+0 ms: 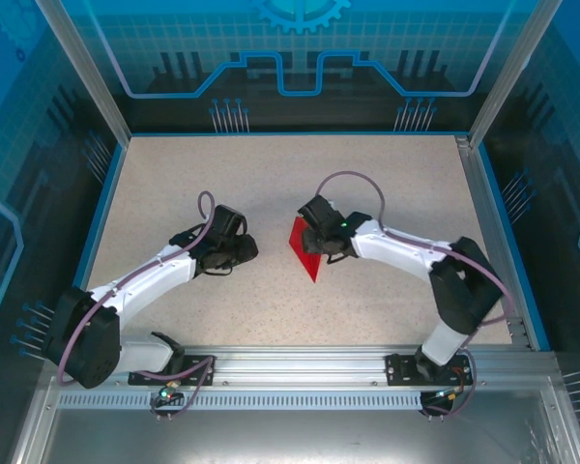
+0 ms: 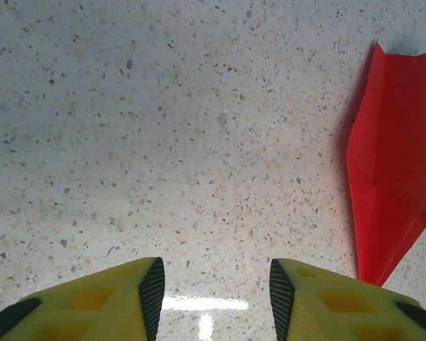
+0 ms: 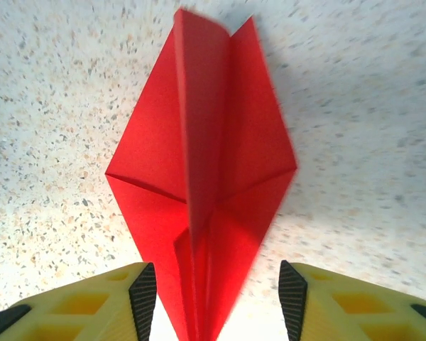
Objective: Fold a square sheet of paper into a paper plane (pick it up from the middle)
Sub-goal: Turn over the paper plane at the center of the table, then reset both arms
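— Jaws, seen from above?
— Too small to judge from up there. Low over the table [image 1: 174,184], the left gripper [image 1: 246,249]. Directly over one side of the paper plane [image 1: 305,261], the right gripper [image 1: 316,242]. Red dart lying between the two pairs of jaws, closer to the right pair.
— Heading?
— Sharp tip poking out past the right jaws toward the arm bases, blunt end away. Long axis near-to-far, leaning a little.
— Left wrist next.
— Released: fingers [image 2: 145,295] well apart over bare speckled table, holding nothing. Paper plane [image 2: 394,177] outside the gap, ahead of and just beside the finger on the right arm's side. Narrow end nearest that finger, long axis running away, roughly parallel to the fingers.
— Right wrist?
— Spread as well, pads [image 3: 143,295] clear of the paper on both sides. Narrow end of the paper plane [image 3: 199,156] left of centre in the gap. Raised centre crease running straight ahead from the jaws, wings flaring, then closing to a notched, blurred far end.
— Step in hand?
— Looks like the last one: folding done, dart lying free. Judgement only.
— Next move?
— Probably lift the right gripper straight up and clear, without brushing the crease or dragging the thin paper. Keep the left well aside.
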`<state>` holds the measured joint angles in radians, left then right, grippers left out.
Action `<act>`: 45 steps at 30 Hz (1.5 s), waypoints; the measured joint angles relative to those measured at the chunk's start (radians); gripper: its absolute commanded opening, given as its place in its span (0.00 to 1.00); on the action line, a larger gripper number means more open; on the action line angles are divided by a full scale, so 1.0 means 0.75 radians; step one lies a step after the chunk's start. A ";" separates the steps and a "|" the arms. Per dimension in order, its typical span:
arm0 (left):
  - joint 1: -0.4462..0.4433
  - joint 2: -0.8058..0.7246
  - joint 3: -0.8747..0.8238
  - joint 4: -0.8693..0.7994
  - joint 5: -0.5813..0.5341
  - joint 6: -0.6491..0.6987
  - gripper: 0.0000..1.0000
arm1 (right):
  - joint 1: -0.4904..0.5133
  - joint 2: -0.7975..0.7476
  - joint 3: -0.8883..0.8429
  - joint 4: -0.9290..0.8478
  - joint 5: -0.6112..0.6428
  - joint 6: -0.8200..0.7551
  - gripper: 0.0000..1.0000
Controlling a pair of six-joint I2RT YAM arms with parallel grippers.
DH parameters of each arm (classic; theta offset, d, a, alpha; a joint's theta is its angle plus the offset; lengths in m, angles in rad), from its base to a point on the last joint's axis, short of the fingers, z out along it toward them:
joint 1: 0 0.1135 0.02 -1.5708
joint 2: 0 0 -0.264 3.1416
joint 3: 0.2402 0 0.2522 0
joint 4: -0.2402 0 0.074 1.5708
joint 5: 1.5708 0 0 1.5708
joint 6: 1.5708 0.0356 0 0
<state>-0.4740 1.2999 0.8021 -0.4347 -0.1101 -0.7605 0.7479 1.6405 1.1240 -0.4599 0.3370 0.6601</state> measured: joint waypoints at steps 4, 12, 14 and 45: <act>0.000 -0.028 0.000 0.000 -0.013 0.009 0.51 | 0.019 -0.250 -0.155 0.060 0.140 -0.038 0.60; 0.004 -0.128 -0.002 0.001 -0.145 0.075 0.79 | -0.019 -0.740 -0.408 0.127 0.509 -0.144 0.73; 0.007 -0.137 -0.002 -0.001 -0.192 0.099 0.87 | -0.096 -0.800 -0.443 0.141 0.585 -0.170 0.76; 0.379 -0.091 -0.119 0.273 -0.717 0.439 0.99 | -0.815 -0.360 -0.912 1.219 -0.099 -0.798 0.81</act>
<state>-0.1898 1.2316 0.7128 -0.2298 -0.6476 -0.4313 0.1364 1.3708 0.4397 0.4545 0.2626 0.0616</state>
